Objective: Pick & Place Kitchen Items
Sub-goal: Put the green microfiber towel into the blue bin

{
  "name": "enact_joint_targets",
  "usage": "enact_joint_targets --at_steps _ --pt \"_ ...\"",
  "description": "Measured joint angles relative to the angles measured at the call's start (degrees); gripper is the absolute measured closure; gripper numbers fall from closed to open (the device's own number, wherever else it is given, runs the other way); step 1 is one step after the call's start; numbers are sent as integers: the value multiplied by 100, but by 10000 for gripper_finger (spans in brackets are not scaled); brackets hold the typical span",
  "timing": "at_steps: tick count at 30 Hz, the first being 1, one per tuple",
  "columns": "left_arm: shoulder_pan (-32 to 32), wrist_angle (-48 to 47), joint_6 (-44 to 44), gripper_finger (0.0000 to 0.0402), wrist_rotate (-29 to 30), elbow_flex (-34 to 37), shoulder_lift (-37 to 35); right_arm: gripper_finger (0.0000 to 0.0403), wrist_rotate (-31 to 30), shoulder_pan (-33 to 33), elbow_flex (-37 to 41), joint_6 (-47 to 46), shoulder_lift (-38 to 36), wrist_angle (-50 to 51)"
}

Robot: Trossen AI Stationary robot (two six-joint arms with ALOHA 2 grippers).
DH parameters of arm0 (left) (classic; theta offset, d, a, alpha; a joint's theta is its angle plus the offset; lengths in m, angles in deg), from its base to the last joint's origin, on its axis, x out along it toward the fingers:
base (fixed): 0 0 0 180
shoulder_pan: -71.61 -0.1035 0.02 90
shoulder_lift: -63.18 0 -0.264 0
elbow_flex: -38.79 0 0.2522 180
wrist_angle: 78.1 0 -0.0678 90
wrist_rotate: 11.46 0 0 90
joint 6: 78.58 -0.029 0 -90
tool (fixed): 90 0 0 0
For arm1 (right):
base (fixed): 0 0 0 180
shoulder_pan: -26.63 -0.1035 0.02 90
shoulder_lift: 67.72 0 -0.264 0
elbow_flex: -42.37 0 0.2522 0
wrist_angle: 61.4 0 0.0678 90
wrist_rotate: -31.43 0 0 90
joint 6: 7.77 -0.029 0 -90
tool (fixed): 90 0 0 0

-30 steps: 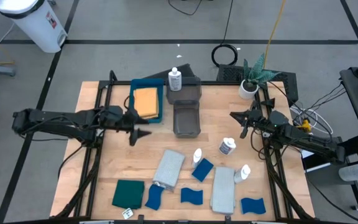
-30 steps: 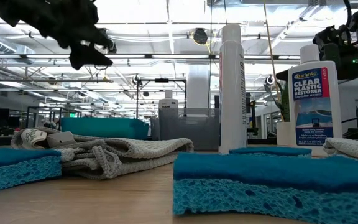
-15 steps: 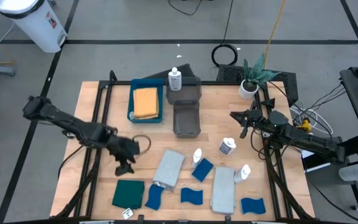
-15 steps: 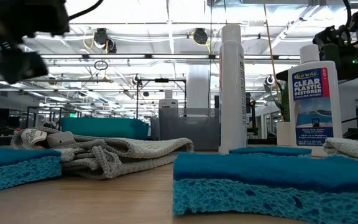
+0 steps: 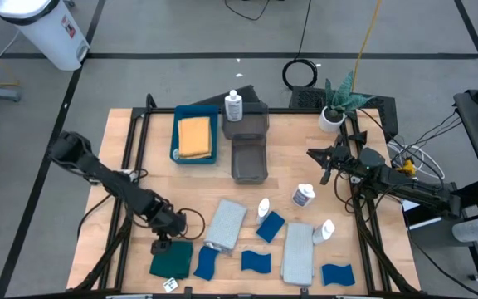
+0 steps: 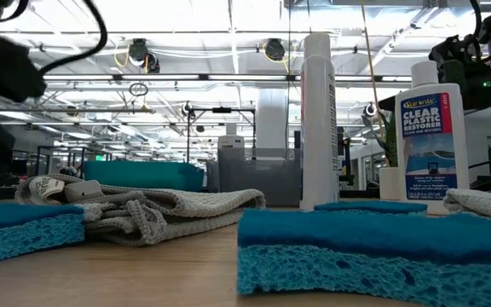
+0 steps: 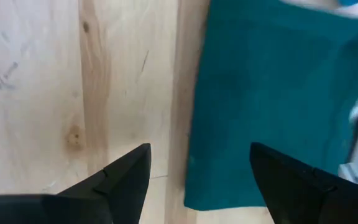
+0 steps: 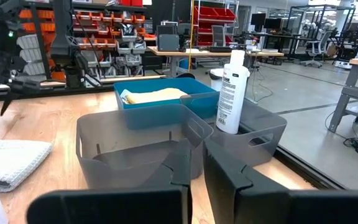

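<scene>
My left gripper [image 5: 161,246] hangs open and points steeply down over the far left corner of the dark green cloth [image 5: 171,259], which lies flat near the table's near left edge. In the left wrist view the cloth's edge [image 7: 194,124] runs between the two spread fingers [image 7: 197,171], which do not touch it. My right gripper [image 5: 322,166] is shut and waits level at the right side [image 8: 194,180]. An orange cloth [image 5: 194,135] lies in the blue tray [image 5: 175,135]. One white bottle [image 5: 234,105] stands in the far grey bin [image 5: 256,124].
Two light grey cloths [image 5: 226,223] [image 5: 298,252], several blue sponges [image 5: 270,226] and three white bottles [image 5: 303,196] are spread over the near half of the table. A second grey bin [image 5: 249,159] stands mid-table. A potted plant [image 5: 336,104] is at the far right corner.
My left gripper has swung from beside the blue tray toward the table's near edge and gone down. It has tipped from level to pointing steeply down and now stands over the dark green cloth.
</scene>
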Motion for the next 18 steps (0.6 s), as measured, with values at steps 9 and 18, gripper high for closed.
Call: enact_joint_targets --at_steps 9,18 --pt "137 135 -45 124 -127 -15 383 383 0 2 0 0 0 -7" --pt "166 468 -77 209 -871 11 420 383 0 0 0 0 0 -9"
